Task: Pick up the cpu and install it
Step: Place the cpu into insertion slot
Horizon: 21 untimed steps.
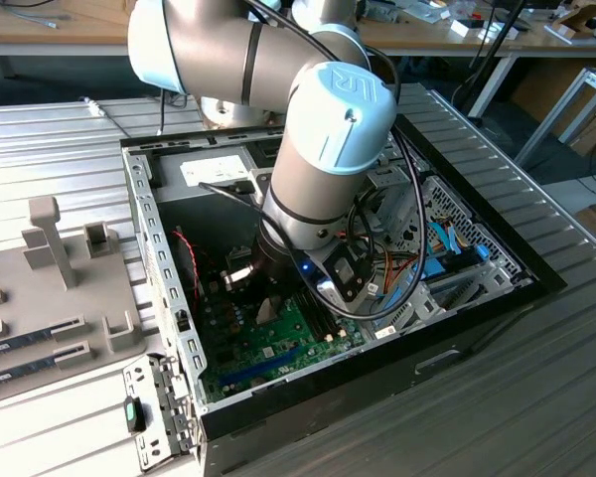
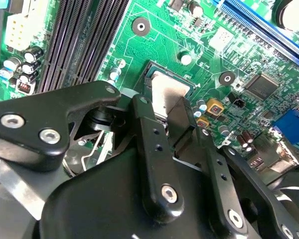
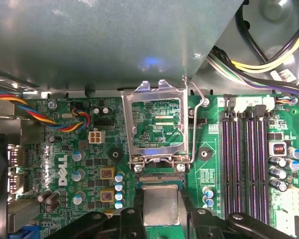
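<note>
The cpu (image 3: 161, 203) shows us a dull silver-grey square top with a thin green rim. It lies flat at the socket near the middle of the motherboard (image 3: 65, 164), and we cannot tell whether it is fully seated. The socket frame (image 3: 157, 124) stands raised and open just beside it, near the memory slots (image 3: 244, 159). The black fingers (image 2: 152, 144) of the gripper (image 3: 161, 214) are closed on the cpu at two opposite edges. In the exterior view the arm (image 1: 328, 149) bends steeply down into the open computer case (image 1: 149, 248).
</note>
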Available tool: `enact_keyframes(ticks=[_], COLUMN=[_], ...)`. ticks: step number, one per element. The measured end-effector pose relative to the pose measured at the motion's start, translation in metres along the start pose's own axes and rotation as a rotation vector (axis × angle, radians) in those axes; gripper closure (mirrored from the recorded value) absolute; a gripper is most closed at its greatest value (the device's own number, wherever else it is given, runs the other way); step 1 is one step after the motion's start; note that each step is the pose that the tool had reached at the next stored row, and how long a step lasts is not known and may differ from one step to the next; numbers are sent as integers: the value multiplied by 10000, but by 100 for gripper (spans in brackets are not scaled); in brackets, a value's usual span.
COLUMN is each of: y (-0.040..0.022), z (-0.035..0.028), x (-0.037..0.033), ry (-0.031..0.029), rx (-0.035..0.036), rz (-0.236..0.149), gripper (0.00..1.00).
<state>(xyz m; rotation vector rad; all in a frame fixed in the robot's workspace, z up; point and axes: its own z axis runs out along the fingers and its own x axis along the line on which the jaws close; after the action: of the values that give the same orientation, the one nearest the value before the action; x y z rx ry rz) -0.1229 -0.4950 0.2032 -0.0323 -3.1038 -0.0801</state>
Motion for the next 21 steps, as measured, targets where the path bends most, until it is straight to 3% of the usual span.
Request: enact_keyframes(ticks=[5, 6, 7, 8, 9, 12, 21], y=[0, -1, 1, -18, -20, -36, -36], z=[-1, -1, -40, -27, -10, 3, 5], x=[0, 1, 8, 8, 60, 21, 16], ry=[0, 2, 2, 2, 2, 9, 7], rx=[-1, 10, 46, 60, 61, 65, 61], rz=[-4, -27, -89, -83, -83, -82, -82], gripper=[62, 55, 55, 55, 55, 55, 55])
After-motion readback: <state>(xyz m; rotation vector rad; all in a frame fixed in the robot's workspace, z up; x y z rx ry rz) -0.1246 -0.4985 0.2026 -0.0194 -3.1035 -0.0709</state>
